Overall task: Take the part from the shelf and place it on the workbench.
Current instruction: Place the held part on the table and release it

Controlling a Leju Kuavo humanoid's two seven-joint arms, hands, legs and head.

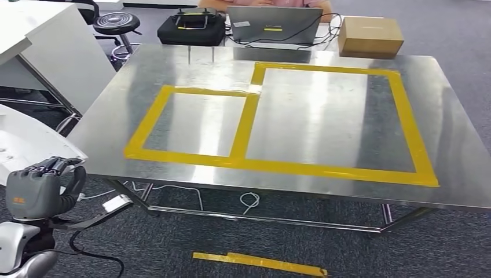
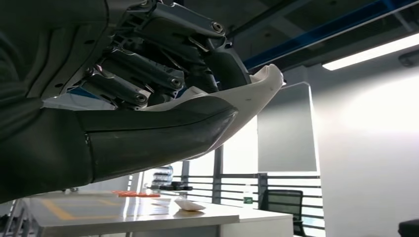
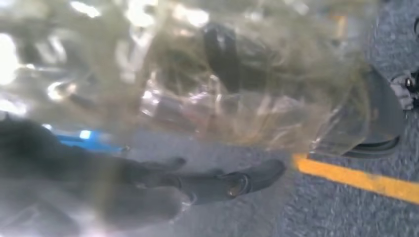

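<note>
- The part [image 2: 237, 98], a white curved shell-like piece with a smooth rim, lies gripped in the left hand [image 2: 148, 74], fingers curled over it, one tapering end sticking out past the fingertips.
- The counter [image 1: 289, 116], steel with yellow-taped rectangles, stands ahead of that hand.

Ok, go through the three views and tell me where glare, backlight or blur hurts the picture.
Head view: sharp, with pale glare streaks on the steel workbench inside the yellow tape frame. Left wrist view: backlit by a bright window, so the left hand and the white curved part it holds read dark. Right wrist view: heavily blurred, crinkled clear plastic film with glare across it; the right hand is soft, the yellow floor stripe clearer.
</note>
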